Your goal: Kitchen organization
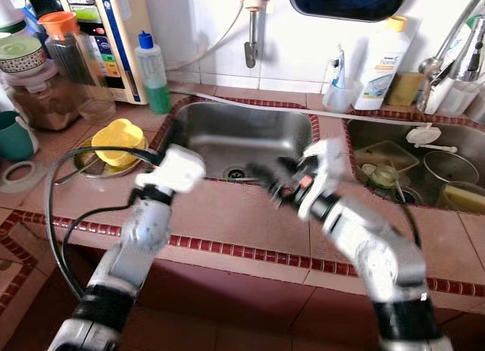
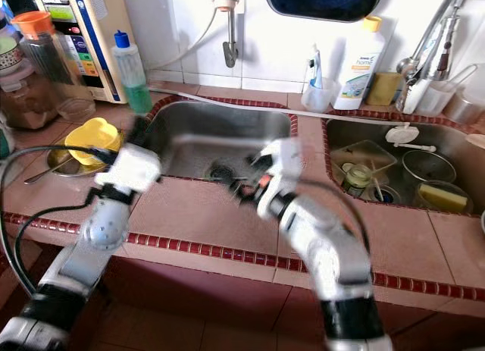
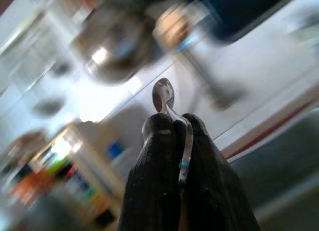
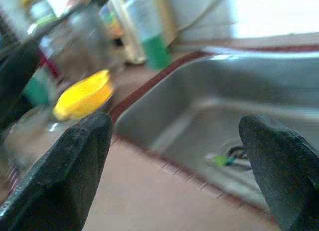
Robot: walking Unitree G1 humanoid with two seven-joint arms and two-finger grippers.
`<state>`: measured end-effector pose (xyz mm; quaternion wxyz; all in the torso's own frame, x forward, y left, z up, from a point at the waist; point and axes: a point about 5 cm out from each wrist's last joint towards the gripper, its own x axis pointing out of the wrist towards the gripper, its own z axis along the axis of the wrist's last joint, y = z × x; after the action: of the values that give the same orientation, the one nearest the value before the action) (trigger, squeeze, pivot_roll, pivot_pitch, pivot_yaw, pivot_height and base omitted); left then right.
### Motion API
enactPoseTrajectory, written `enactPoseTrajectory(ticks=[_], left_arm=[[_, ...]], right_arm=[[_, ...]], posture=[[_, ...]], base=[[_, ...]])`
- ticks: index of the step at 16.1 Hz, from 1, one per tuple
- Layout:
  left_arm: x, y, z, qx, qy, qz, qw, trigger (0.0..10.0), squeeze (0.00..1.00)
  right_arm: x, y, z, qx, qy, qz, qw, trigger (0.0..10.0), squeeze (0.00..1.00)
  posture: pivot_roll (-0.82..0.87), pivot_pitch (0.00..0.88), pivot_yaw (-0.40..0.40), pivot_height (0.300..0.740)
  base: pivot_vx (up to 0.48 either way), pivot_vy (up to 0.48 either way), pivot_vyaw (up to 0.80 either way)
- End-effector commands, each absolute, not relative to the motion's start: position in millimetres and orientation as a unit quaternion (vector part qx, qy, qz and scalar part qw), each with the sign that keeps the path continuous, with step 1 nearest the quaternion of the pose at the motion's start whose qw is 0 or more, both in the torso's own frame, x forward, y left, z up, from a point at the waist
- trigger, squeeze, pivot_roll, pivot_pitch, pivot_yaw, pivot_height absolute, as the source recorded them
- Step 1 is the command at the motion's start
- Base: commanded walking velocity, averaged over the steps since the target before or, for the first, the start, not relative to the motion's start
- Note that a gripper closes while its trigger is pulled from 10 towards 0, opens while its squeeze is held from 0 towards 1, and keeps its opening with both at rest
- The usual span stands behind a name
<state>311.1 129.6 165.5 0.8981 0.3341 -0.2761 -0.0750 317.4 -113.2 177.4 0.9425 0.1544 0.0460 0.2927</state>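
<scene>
Behind the sink (image 1: 227, 131), labels blur; left hand (image 3: 174, 136) pinches a spoon (image 3: 164, 96), right hand (image 4: 174, 156) gapes.

The small polished metal spoon (image 3: 169, 122) pinched in my left gripper (image 3: 177, 141) shines like chrome, and the black fingers (image 3: 154, 181) around it look matt and faintly grainy (rubbery, I'd say). Ahead, the brushed stainless-steel sink basin (image 1: 227, 135) has a dull satin sheen. My worktop of matt terracotta tiles (image 1: 227, 214) looks smooth, edged with glossier dark-red strips. The yellow plastic lid (image 1: 117, 141) is glossy, and the white wall tiles (image 1: 204, 25) gleam.
</scene>
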Motion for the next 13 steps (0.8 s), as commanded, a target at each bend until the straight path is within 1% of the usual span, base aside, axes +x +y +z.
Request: enactPoseTrajectory(ticks=[1, 2, 3, 4, 6, 7, 9, 12, 13], left_arm=[[301, 119, 165, 0.352, -0.297, -0.123, 0.879, 0.0, 0.00], [293, 114, 157, 0.364, -0.298, -0.156, 0.868, 0.0, 0.00], [292, 114, 156, 0.366, -0.298, -0.159, 0.867, 0.0, 0.00], [287, 109, 149, 0.380, -0.298, -0.181, 0.857, 0.0, 0.00], [281, 103, 144, 0.410, -0.311, -0.214, 0.830, 0.0, 0.00], [281, 99, 143, 0.422, -0.317, -0.224, 0.819, 0.0, 0.00], [280, 94, 143, 0.435, -0.330, -0.241, 0.803, 0.0, 0.00], [285, 90, 149, 0.443, -0.345, -0.237, 0.793, 0.0, 0.00], [288, 89, 151, 0.446, -0.350, -0.232, 0.791, 1.1, 0.00]], right_arm=[[324, -122, 183, 0.174, 0.035, 0.270, 0.946, 10.0, 0.00], [330, -127, 188, 0.197, 0.025, 0.257, 0.946, 10.0, 0.00], [330, -127, 189, 0.200, 0.023, 0.255, 0.946, 10.0, 0.00], [335, -131, 197, 0.241, 0.009, 0.245, 0.939, 10.0, 0.00], [342, -135, 208, 0.305, 0.003, 0.240, 0.922, 10.0, 0.00], [342, -132, 208, 0.341, 0.018, 0.248, 0.906, 10.0, 0.00], [342, -130, 207, 0.354, 0.036, 0.260, 0.898, 10.0, 0.00], [342, -126, 208, 0.367, 0.051, 0.275, 0.887, 10.0, 0.00], [340, -122, 209, 0.367, 0.061, 0.287, 0.883, 10.0, 0.00]], posture=[[-0.02, 0.008, 0.014, 0.740], [-0.02, 0.008, 0.015, 0.740], [-0.02, 0.008, 0.015, 0.740], [-0.02, 0.008, 0.015, 0.740], [-0.02, 0.008, 0.013, 0.740], [-0.02, 0.008, 0.012, 0.740], [-0.03, 0.007, 0.009, 0.740], [-0.03, 0.008, 0.010, 0.740], [-0.03, 0.009, 0.012, 0.740]], base=[[0.000, 0.000, 0.00], [0.000, 0.000, 0.00], [0.000, 0.000, 0.00], [0.000, 0.000, 0.00], [0.000, 0.000, 0.00], [0.000, 0.000, 0.00], [0.000, 0.000, 0.00], [0.000, 0.000, 0.00], [0.000, 0.000, 0.00]])
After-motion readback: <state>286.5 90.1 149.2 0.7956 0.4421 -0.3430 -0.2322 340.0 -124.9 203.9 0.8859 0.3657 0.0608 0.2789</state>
